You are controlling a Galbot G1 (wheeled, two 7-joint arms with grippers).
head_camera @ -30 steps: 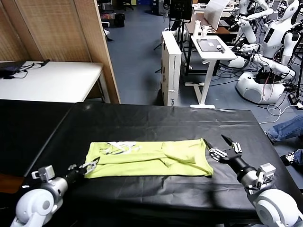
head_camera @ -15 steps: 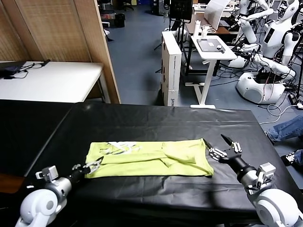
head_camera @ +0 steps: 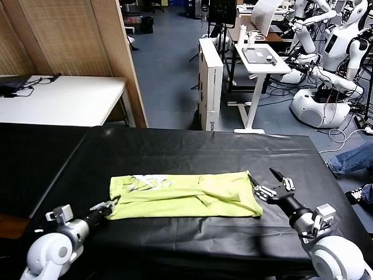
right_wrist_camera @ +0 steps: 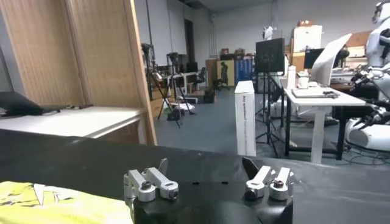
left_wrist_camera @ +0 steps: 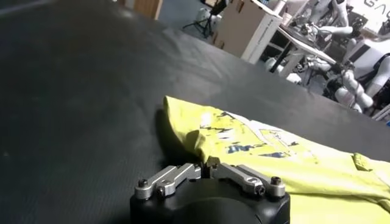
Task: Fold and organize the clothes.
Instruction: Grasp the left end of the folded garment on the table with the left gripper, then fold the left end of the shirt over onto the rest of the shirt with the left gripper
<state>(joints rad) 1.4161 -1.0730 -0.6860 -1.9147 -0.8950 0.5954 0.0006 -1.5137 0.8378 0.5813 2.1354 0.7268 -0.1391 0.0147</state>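
The lime yellow-green T-shirt (head_camera: 186, 195) lies folded into a long flat strip across the middle of the black table (head_camera: 192, 146). My left gripper (head_camera: 111, 204) is low at the strip's left end. In the left wrist view its jaws (left_wrist_camera: 206, 163) are closing on the edge of the fabric (left_wrist_camera: 274, 152). My right gripper (head_camera: 269, 182) is open and empty just off the strip's right end, apart from it. In the right wrist view the open gripper (right_wrist_camera: 206, 165) points past the shirt (right_wrist_camera: 49, 204), which shows in a corner.
Beyond the table's far edge are a white table (head_camera: 64, 99), a wooden partition (head_camera: 116, 58), a tall white box (head_camera: 211, 81), a white stand desk (head_camera: 262, 58) and other robots (head_camera: 326, 87). Bare black tabletop surrounds the shirt.
My left gripper has drawn its fingers closer together at the shirt's left edge and sunk slightly. My right gripper has shifted a little toward the shirt. The shirt has barely moved.
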